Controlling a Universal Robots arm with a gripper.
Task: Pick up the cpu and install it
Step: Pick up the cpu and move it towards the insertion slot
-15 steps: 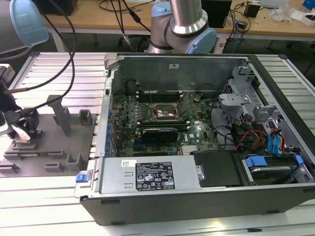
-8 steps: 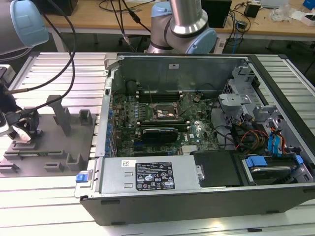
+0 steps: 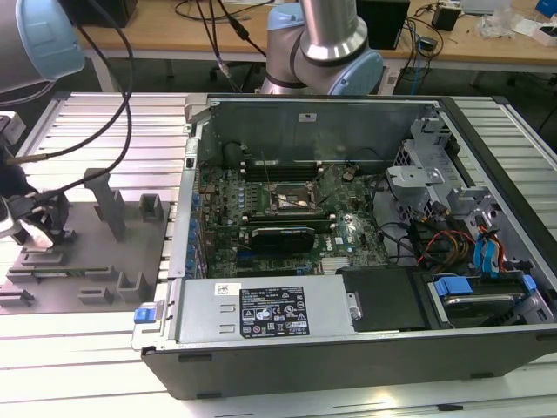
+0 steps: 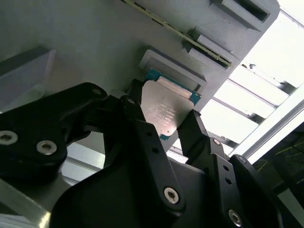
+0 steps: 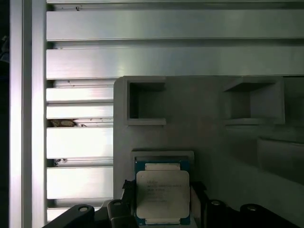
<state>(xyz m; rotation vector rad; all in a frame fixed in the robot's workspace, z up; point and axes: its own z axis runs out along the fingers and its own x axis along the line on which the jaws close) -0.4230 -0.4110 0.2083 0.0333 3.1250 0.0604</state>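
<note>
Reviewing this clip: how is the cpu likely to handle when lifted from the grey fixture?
The cpu looks like a thin flat plate with a metal top, so probably stiff and light. Its smooth lid may be slippery, and the thin edges offer little hold. Lying flat in the grey fixture, it seems unlikely to roll.

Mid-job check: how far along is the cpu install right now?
Done: the approach; the gripper sits right at the cpu. In hand: the pickup; the cpu lies in its nest on the grey fixture. Left: the install; the motherboard socket in the exterior view is well apart from the cpu.
</note>
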